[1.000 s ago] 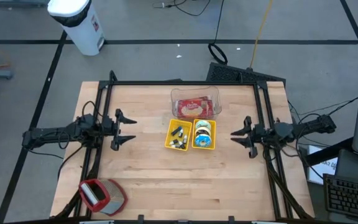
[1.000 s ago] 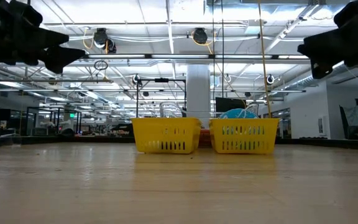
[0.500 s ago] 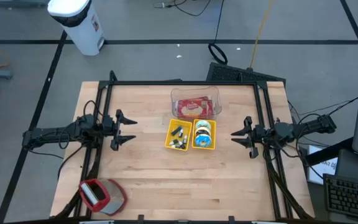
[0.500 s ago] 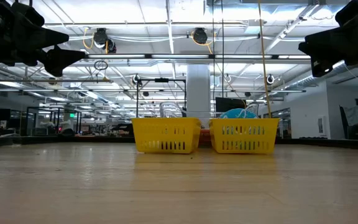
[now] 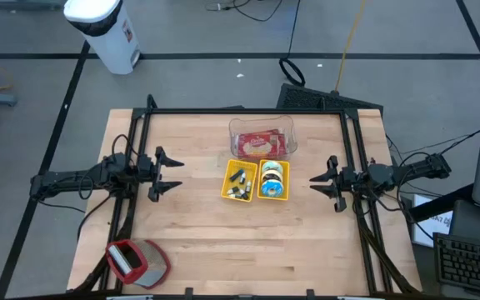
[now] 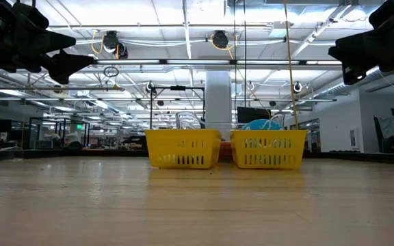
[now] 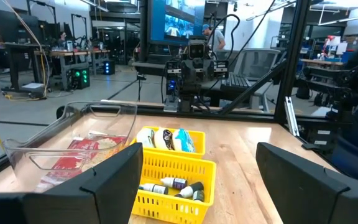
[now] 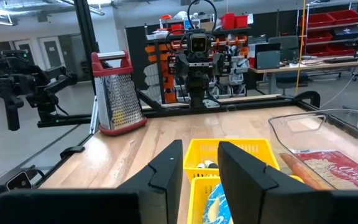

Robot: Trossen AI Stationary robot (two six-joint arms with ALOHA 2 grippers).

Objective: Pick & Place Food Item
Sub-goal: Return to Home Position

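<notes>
Two yellow baskets stand side by side mid-table. The left basket (image 5: 238,181) holds small dark bottles. The right basket (image 5: 274,179) holds toy donuts. Behind them a clear tub (image 5: 262,142) holds a red food package (image 7: 73,158). My left gripper (image 5: 178,174) hovers level at the table's left, open wide and pointing at the baskets. My right gripper (image 5: 313,183) hovers level at the table's right, facing the baskets. A narrow gap (image 8: 201,149) shows between its fingers, and it holds nothing.
A red-handled metal grater (image 5: 136,262) lies at the table's near left corner. A black frame (image 5: 244,111) runs along the far edge and down both sides. Bare wood lies between each gripper and the baskets and across the near half.
</notes>
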